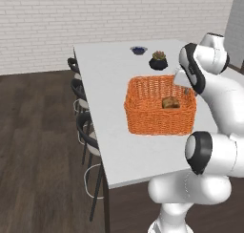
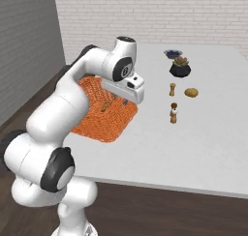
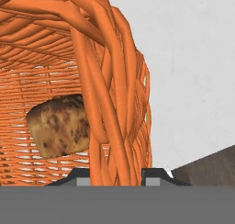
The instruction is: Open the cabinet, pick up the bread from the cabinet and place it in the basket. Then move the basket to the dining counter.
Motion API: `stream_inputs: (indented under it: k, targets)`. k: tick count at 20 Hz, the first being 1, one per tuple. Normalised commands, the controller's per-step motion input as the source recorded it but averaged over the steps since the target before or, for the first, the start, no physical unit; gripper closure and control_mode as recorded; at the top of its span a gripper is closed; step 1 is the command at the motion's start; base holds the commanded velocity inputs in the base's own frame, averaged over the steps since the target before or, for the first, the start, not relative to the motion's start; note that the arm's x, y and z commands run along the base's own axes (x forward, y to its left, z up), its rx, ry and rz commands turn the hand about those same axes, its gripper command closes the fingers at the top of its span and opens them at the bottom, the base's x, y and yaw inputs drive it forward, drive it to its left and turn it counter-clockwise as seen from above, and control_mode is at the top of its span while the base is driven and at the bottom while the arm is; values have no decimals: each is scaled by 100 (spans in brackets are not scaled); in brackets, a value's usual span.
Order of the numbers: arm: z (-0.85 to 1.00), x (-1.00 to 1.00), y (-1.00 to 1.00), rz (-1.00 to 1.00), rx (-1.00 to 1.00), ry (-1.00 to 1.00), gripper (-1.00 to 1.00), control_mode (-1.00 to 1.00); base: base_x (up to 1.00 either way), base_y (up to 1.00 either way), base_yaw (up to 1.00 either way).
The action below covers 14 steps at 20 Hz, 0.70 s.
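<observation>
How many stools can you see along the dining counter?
3, lined up on the counter's left side in the left base view: near, middle, far. More may be hidden.

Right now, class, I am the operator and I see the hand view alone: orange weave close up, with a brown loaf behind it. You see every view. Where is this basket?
Observer: The basket is held by the gripper above the white dining counter, towards its near end.
Operator: Is anything on that top?
Observer: Yes, beyond the basket stand a black plant pot and a dark bowl.
Operator: And beside the counter?
Observer: In the left base view, a row of black stools lines its left edge.
</observation>
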Motion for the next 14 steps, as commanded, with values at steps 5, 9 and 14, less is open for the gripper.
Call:
stream_inputs:
  k: [5,9,14]
  targets:
    - [-16,100,12,-14,3,0,100,-100,0,0,0]
    - [-25,100,19,-14,2,0,100,-100,0,0,0]
    - [-22,100,3,-8,5,0,100,-100,0,0,0]
